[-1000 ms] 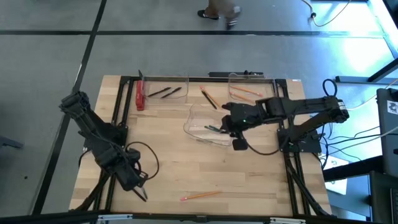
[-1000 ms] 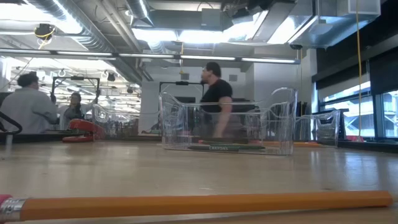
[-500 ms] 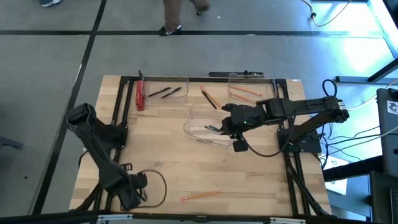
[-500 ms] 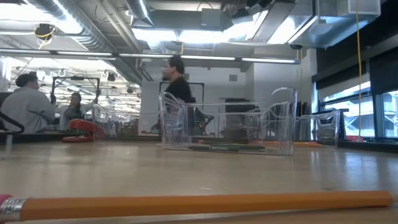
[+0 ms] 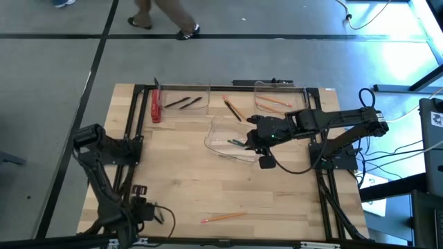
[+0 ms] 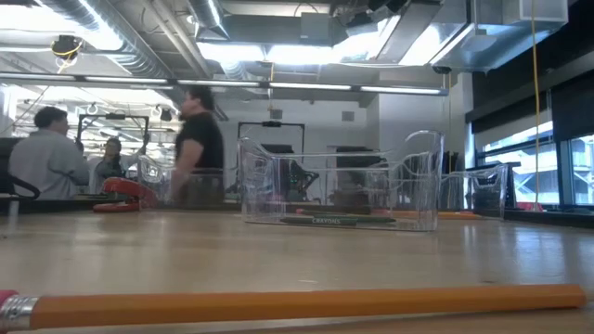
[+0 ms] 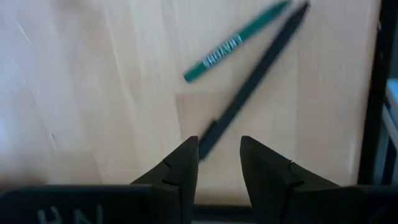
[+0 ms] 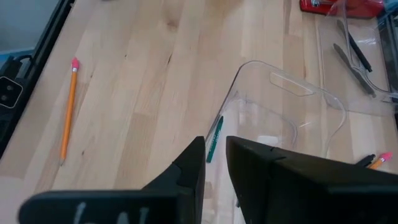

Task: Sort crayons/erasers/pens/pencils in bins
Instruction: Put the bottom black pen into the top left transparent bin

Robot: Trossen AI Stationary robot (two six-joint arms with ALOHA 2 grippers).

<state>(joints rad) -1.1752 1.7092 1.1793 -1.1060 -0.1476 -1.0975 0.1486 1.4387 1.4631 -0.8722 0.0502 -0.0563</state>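
Starting at the left gripper (image 7: 217,142), near the front left corner of the worktop (image 7: 93,93): it stands part open and holds nothing, with the near end of a black pen (image 7: 258,74) lying just ahead of the gap. Judgement: the pen is light, stiff and smooth, so it may roll or skate on the wood; take it across the barrel near its middle and close squarely. A green crayon (image 7: 233,43) lies beside the pen's far end. Judged light but brittle, with a paper wrap that gives some grip; take it mid-length and gently. The right gripper (image 8: 214,142) hangs over the middle bin (image 8: 280,81), with a second crayon (image 8: 216,127) just past its tip; it is part open, not closed on that stick. Count, high view: three bins. Two more pens (image 5: 185,102) sit in the back left bin (image 5: 183,86) and one lies loose at the back, so four in all. Crayons, three seen. Pencils: one loose at the front (image 5: 221,217), one loose at the back (image 5: 232,108), and at least one in the back right bin (image 5: 280,84).
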